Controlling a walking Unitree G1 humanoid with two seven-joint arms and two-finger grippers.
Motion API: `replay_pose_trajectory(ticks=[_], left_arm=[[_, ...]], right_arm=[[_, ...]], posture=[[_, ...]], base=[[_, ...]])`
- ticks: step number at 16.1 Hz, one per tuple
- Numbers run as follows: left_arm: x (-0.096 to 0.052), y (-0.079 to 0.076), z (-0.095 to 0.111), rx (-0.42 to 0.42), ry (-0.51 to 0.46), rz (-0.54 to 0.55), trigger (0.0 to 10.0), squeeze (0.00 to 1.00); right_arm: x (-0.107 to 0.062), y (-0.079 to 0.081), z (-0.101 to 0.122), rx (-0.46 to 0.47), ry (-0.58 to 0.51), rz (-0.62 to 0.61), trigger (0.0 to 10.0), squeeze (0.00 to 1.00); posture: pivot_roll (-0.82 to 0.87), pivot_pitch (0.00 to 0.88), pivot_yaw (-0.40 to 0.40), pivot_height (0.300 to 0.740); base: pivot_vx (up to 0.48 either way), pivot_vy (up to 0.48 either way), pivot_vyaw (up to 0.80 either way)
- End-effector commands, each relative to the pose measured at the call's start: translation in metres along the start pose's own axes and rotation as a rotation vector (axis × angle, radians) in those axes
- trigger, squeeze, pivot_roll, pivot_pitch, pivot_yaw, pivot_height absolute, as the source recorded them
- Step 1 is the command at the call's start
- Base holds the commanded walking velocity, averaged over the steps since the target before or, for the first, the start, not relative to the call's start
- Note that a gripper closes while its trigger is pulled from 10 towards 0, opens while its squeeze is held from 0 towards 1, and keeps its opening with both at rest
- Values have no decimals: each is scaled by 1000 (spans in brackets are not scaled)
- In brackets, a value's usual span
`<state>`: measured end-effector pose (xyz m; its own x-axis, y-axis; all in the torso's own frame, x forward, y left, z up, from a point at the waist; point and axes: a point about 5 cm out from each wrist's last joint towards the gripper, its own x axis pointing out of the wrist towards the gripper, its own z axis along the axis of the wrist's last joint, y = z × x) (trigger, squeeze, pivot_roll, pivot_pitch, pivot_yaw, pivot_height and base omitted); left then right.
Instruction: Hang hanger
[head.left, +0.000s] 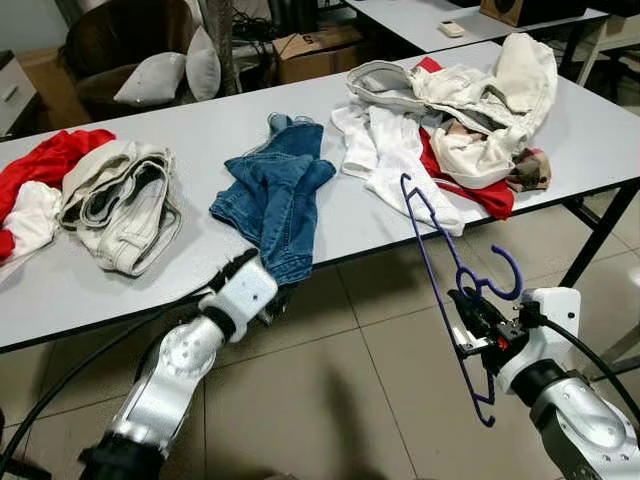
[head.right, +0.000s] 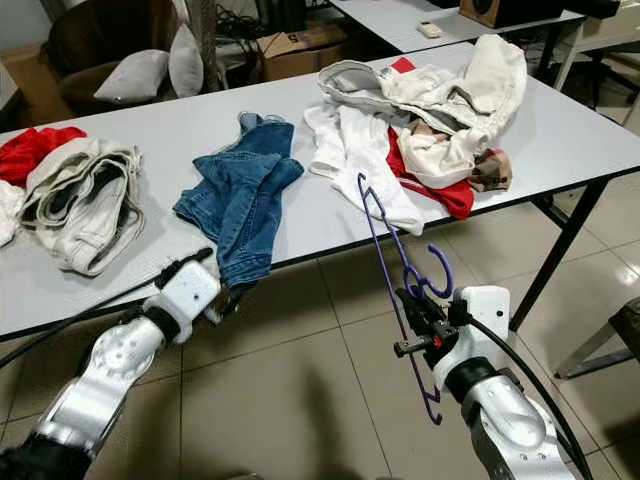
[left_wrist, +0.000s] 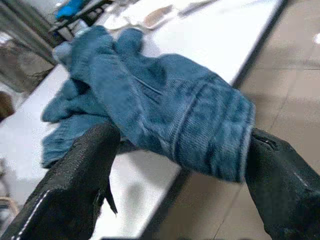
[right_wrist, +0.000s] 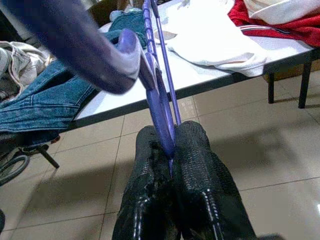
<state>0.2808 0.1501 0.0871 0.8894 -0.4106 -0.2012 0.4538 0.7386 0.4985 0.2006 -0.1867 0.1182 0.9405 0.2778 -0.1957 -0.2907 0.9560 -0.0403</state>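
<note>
A purple plastic hanger (head.left: 430, 255) stands tilted over the tiled floor in front of the white table (head.left: 220, 120), its hook curling to the right. My right gripper (head.left: 478, 318) is shut on the hanger's neck, just below the hook; the right wrist view shows both fingers (right_wrist: 197, 150) pressed against the purple plastic (right_wrist: 159, 107). Blue jeans (head.left: 275, 195) lie crumpled on the table and droop over its front edge. My left gripper (left_wrist: 182, 145) is at that overhanging end, open, with one finger (left_wrist: 85, 170) on either side of the denim (left_wrist: 165, 100).
Beige trousers (head.left: 120, 200) and a red garment (head.left: 45, 165) lie at the table's left. A heap of white, cream and red clothes (head.left: 460, 110) covers its right end. A black table leg (head.left: 600, 235) slants at the right. Cushions (head.left: 150, 75) and a cardboard box (head.left: 315, 50) sit behind.
</note>
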Motion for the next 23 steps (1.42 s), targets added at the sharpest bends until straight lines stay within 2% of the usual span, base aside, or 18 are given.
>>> replay_pose_trajectory(ticks=[1, 2, 7, 13, 17, 18, 20, 21, 22, 23], left_arm=[[0, 10, 0, 1, 10, 41, 3647, 0], [1, 9, 4, -16, -18, 29, 0, 0], [3, 1, 8, -77, -65, 0, 0, 0], [3, 11, 11, -69, -66, 21, 0, 0], [13, 16, 20, -55, -86, -25, 0, 0], [18, 18, 22, -68, -87, -37, 0, 0], [38, 24, 32, -146, -81, -66, 0, 0], [55, 28, 40, -148, -56, -126, 0, 0], [80, 57, 77, -122, -122, -78, 0, 0], [86, 70, 93, -116, -159, -43, 0, 0]], right_arm=[[2, 1, 5, -8, -16, 14, 10000, 0], [3, 1, 5, -9, -17, 15, 10000, 0], [4, 0, 4, -9, -18, 13, 10000, 0], [9, 0, 6, -28, -20, 41, 10000, 0], [9, -3, 8, -44, -34, 37, 10000, 0], [7, -2, 8, -45, -41, 39, 10000, 0], [0, 1, 9, -47, -56, 53, 10000, 0], [-2, -1, 11, -44, -62, 51, 10000, 0], [-2, -3, 12, -47, -68, 47, 10000, 0], [-2, -4, 12, -48, -69, 46, 10000, 0]], posture=[[-150, 0, 118, 740], [-149, 0, 120, 740], [-151, 0, 122, 740], [-145, 0, 101, 740], [-163, 0, 141, 740], [-163, 0, 141, 740], [-177, 0, 165, 740], [-196, 0, 186, 740], [-197, 0, 186, 740], [-197, 0, 186, 740]], base=[[0, 0, 0], [0, 0, 0], [0, 0, 0], [0, 0, 0], [0, 0, 0], [0, 0, 0], [0, 0, 0], [0, 0, 0], [0, 0, 0], [0, 0, 0]])
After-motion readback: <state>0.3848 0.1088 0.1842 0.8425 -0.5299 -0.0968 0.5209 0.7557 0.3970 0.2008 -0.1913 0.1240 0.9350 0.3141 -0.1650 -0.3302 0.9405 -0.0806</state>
